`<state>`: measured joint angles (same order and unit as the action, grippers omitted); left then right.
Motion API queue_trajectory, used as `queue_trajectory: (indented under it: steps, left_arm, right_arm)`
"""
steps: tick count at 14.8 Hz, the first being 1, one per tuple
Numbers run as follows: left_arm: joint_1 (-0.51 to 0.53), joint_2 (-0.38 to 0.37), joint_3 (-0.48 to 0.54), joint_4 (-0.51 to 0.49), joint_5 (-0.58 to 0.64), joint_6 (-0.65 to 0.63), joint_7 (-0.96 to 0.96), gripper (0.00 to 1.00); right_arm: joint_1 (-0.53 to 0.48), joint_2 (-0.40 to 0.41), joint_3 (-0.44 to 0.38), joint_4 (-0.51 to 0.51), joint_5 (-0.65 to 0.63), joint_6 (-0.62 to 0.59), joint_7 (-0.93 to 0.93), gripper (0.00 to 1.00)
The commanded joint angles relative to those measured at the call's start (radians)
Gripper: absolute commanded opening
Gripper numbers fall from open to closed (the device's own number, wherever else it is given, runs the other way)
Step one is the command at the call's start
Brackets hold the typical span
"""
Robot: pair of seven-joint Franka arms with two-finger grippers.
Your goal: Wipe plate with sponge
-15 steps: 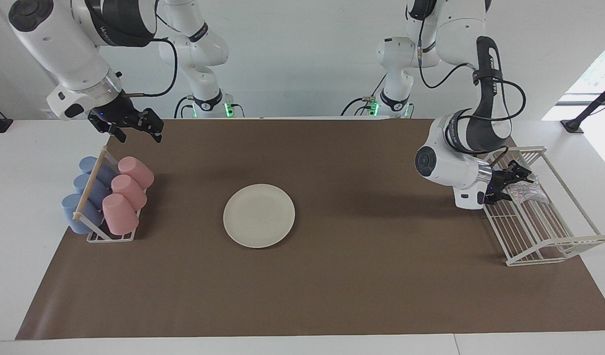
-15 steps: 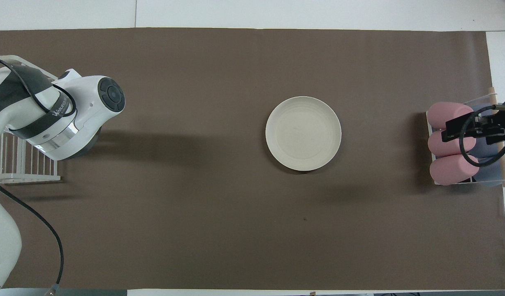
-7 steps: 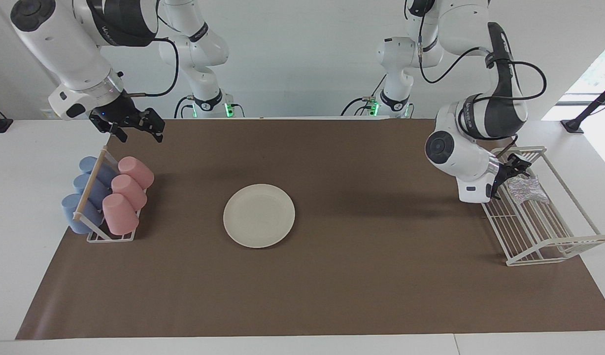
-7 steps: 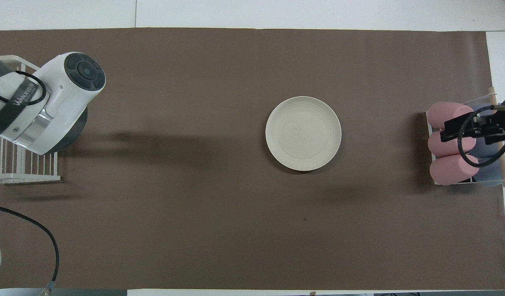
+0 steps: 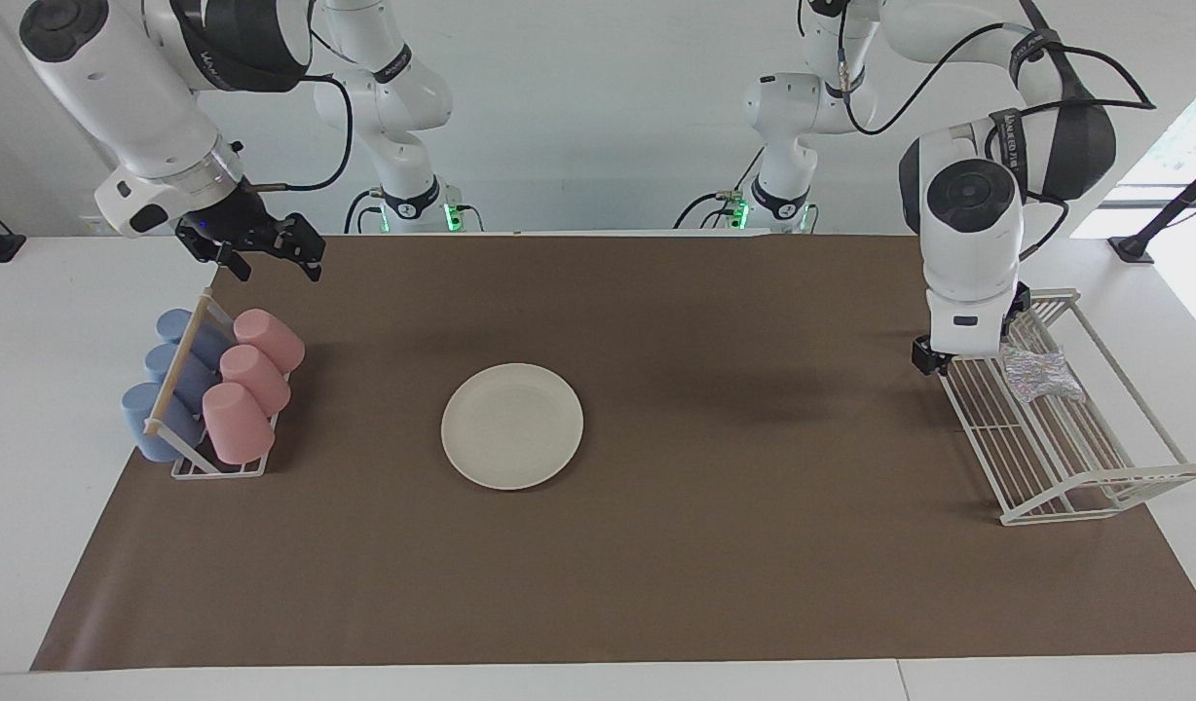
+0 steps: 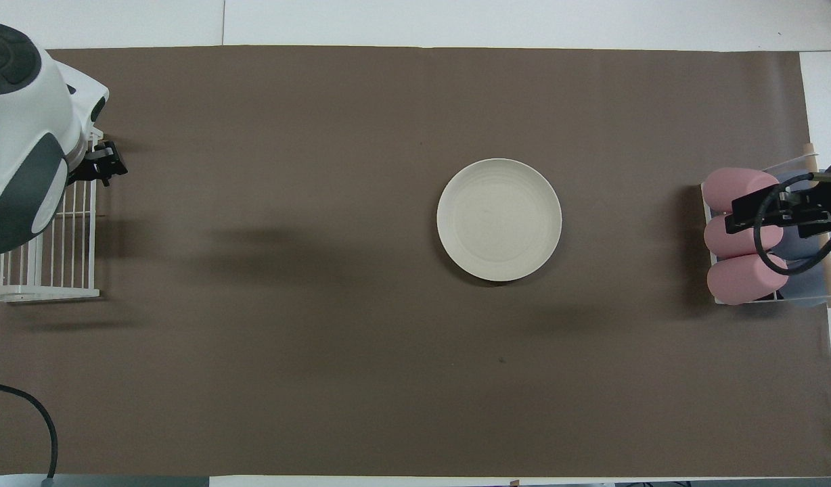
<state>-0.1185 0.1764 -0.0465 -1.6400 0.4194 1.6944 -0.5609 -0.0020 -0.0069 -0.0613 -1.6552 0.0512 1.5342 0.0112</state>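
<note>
The cream-white plate (image 5: 512, 425) lies flat in the middle of the brown mat, and also shows in the overhead view (image 6: 499, 220). The silvery crinkled sponge (image 5: 1042, 375) lies in the white wire rack (image 5: 1075, 458) at the left arm's end of the table. My left gripper (image 5: 966, 352) hangs open over the rack's edge, beside the sponge and apart from it. In the overhead view the left arm hides the sponge and only one of the fingers (image 6: 104, 162) shows. My right gripper (image 5: 269, 257) waits open and empty, up over the cup rack.
A cup rack (image 5: 213, 462) at the right arm's end of the table holds pink cups (image 5: 238, 421) and blue cups (image 5: 155, 419) lying on their sides. The brown mat (image 5: 754, 545) covers most of the table. The wire rack also shows in the overhead view (image 6: 43, 270).
My left arm has lifted and swung its hand from lying sideways at the sponge to pointing down over the rack's edge. The sponge stayed in the rack. The right arm barely moved.
</note>
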Motion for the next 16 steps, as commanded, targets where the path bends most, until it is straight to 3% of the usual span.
queue_trajectory:
  steps: [1, 4, 10, 16]
  left_arm:
    - [0.068, -0.084, -0.003, -0.01, -0.163, -0.019, 0.16, 1.0]
    - [0.105, -0.141, -0.001, -0.007, -0.298, -0.084, 0.312, 1.0]
    - [0.089, -0.206, 0.007, 0.031, -0.479, -0.223, 0.325, 1.0]
    - [0.005, -0.201, 0.057, 0.042, -0.467, -0.22, 0.472, 1.0]
  right_arm:
    - [0.0, -0.013, 0.001, -0.003, -0.011, -0.014, 0.015, 1.0]
    - [0.0, -0.013, 0.003, -0.003, -0.011, -0.014, 0.015, 1.0]
    - [-0.001, -0.013, 0.001, -0.003, -0.011, -0.014, 0.015, 1.0]
    - [-0.001, -0.013, 0.001, -0.003, -0.011, -0.014, 0.015, 1.0]
